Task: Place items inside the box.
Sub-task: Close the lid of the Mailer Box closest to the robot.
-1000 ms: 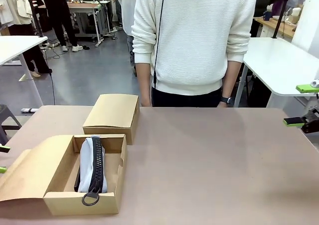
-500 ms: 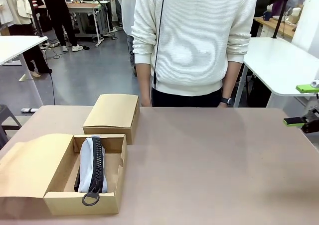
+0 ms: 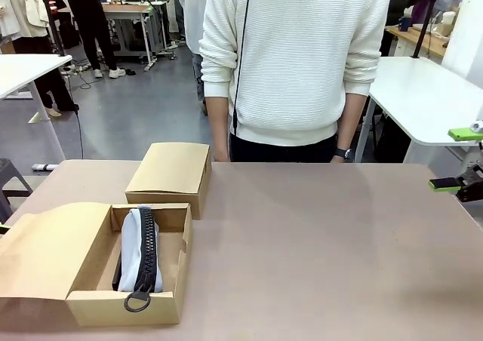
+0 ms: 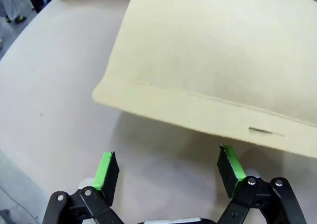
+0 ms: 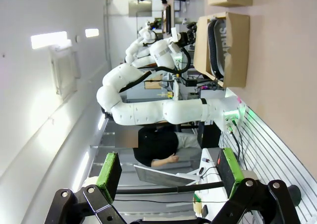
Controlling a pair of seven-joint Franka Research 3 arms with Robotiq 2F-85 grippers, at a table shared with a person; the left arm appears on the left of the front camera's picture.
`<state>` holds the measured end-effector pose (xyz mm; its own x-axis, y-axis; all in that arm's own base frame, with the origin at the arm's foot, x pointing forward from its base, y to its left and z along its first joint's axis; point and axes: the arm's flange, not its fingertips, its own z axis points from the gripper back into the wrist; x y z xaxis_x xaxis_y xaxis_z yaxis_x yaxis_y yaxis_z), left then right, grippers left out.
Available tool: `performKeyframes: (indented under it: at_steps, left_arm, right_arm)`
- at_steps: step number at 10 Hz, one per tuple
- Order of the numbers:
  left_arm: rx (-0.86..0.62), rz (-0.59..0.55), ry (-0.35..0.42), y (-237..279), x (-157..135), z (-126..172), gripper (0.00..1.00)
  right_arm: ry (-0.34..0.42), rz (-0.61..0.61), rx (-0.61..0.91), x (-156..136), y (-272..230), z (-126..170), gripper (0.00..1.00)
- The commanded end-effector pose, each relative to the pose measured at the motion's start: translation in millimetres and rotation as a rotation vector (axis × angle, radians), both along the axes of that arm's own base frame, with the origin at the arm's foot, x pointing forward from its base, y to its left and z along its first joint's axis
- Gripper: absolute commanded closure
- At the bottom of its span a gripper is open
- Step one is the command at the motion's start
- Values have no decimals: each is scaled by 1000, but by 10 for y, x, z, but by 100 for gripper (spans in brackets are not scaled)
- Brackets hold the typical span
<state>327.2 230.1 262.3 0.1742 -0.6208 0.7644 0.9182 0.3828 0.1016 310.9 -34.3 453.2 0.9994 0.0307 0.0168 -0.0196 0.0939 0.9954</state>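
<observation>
Inside the open box [image 3: 170, 314] lies a grey pouch [image 3: 138, 250], lettering unreadable; both claws [image 4: 168, 172] [image 5: 168, 172] gape, empty.

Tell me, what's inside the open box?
A grey pouch with a black zip lies inside the open box, its ring pull over the near wall. Something dark shows beside it; what is under the pouch is hidden.

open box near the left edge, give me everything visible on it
The open box is plain brown cardboard, sitting flat on the table at front left. Its lid flap is folded out leftward. Inside, a grey pouch with a black zipper and ring pull lies lengthwise. A closed cardboard box sits just behind it.
</observation>
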Motion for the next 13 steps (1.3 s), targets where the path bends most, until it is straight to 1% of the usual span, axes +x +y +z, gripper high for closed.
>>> performKeyframes:
  at_steps: [1,2,4,5,7,9,11,13]
  left_arm:
    - [-83,-37,-26,35,-20,-126,0]
    - [-146,-59,-20,21,-40,-98,0]
    - [-328,-118,-22,-47,-90,54,0]
    - [-395,-144,-31,-138,-143,126,0]
    - [-473,-172,-53,-282,-283,247,0]
    - [-552,-199,-52,-430,-385,383,0]
    - [-618,-214,-66,-722,-544,546,0]
    - [-639,-266,-78,-1111,-635,665,0]
  right_arm:
    - [18,2,-1,-15,3,40,0]
    - [18,2,-1,-15,3,40,0]
    - [18,2,-1,-15,3,40,0]
    - [18,2,-1,-15,3,40,0]
    - [18,2,-1,-15,3,40,0]
    - [18,2,-1,-15,3,40,0]
    - [18,2,-1,-15,3,40,0]
    - [18,2,-1,-15,3,40,0]
